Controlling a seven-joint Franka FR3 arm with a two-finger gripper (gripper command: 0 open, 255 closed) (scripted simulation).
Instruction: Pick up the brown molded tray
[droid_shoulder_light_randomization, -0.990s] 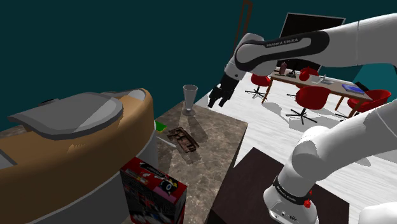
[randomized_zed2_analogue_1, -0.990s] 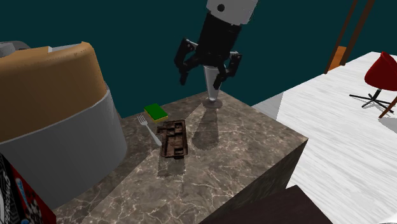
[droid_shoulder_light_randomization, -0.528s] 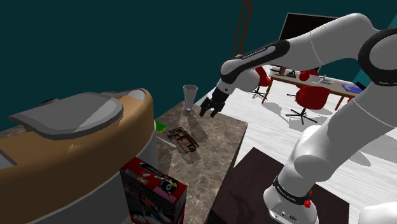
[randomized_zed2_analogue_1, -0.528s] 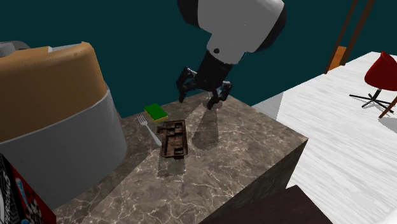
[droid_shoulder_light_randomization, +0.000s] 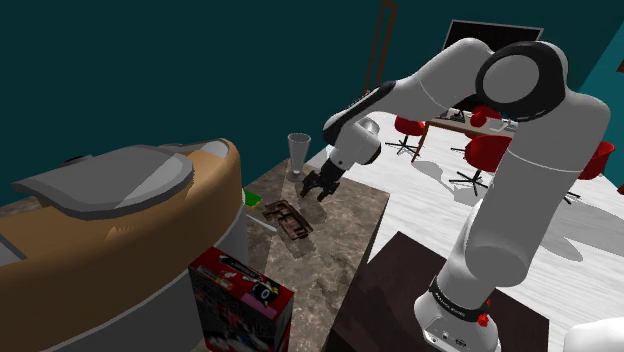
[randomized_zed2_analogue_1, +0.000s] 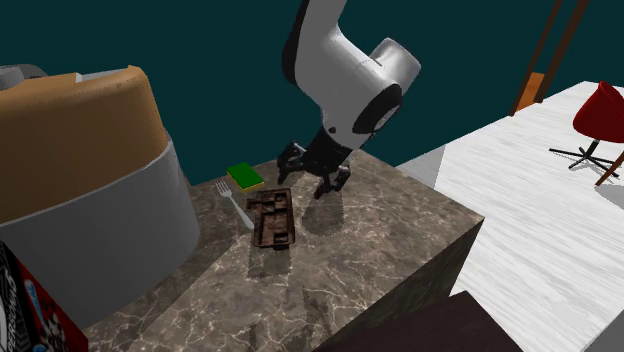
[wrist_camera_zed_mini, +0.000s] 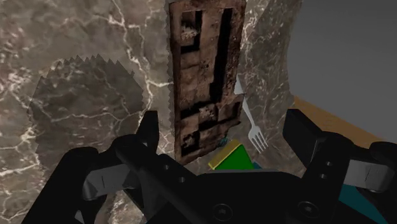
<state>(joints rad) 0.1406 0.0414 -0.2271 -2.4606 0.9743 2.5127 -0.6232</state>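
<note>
Two things are cut short in the shoulder view: the big tan-and-grey rounded object (droid_shoulder_light_randomization: 120, 230) runs off the picture's left and bottom edges, and the red box (droid_shoulder_light_randomization: 240, 300) is cropped below. The brown tray (droid_shoulder_light_randomization: 288, 219) lies flat on the marbled surface (droid_shoulder_light_randomization: 340, 245), and a stemmed glass (droid_shoulder_light_randomization: 298, 152) stands beyond it. The jaws hang low over the surface, near the tray's far end. Half a second ago they were higher, beside the glass.

In the second exterior view the arm's wrist covers the glass, whose foot showed a second ago. A fork (randomized_zed2_analogue_1: 237, 207) lies just beside the tray and a green sponge (randomized_zed2_analogue_1: 245, 176) lies near its far end. The tray has not moved.

In the wrist view the jaws stand wide apart, holding nothing, with the tray ahead between them. The hand's body hides part of the sponge.
</note>
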